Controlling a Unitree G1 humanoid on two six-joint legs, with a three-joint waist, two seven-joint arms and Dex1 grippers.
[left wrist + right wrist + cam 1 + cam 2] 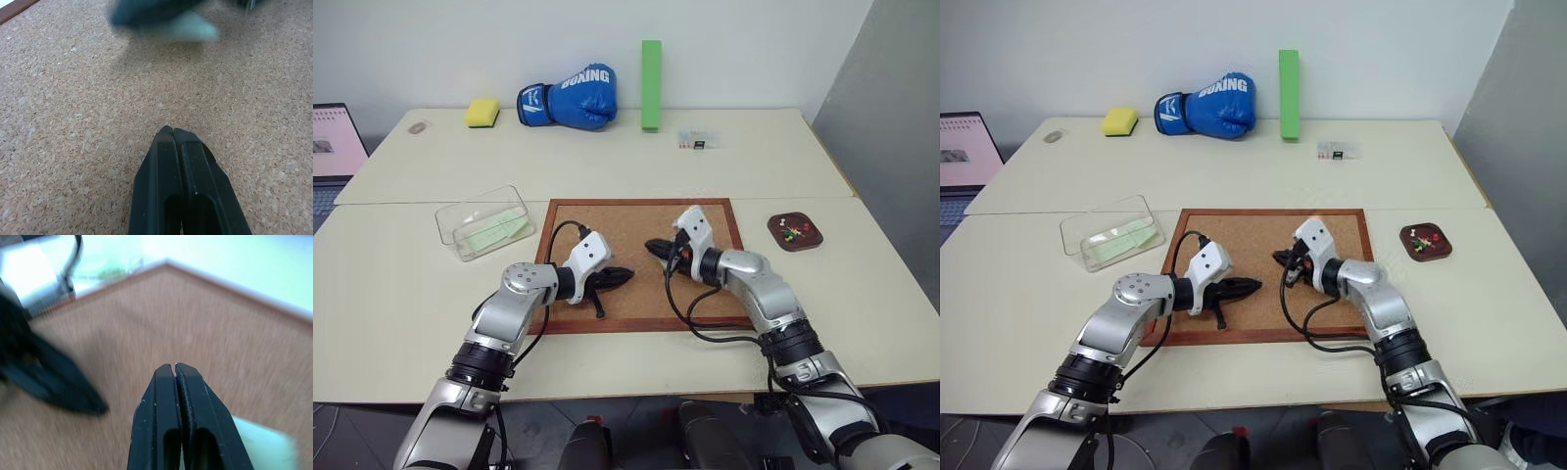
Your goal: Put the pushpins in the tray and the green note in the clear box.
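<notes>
My left gripper [628,275] rests shut and empty on the cork board [626,220], near its front left. Facing it from the right, my right gripper [651,245] hovers shut just above the board's middle. Whether anything sits between its tips [175,365] I cannot tell. A blurred pale green patch [264,445] shows just under that gripper; the left wrist view has the patch [190,29] too. The clear box [450,220] stands left of the board with a pale green note [496,229] inside. At the right, the dark oval tray [813,241] holds tiny coloured pushpins [790,229].
Along the back of the table are a yellow sponge [481,113], a blue boxing glove [570,98], a tall green block [651,86] and a tiny clear case [697,140]. A laptop [333,147] sits at the far left. Cables trail from both wrists over the board.
</notes>
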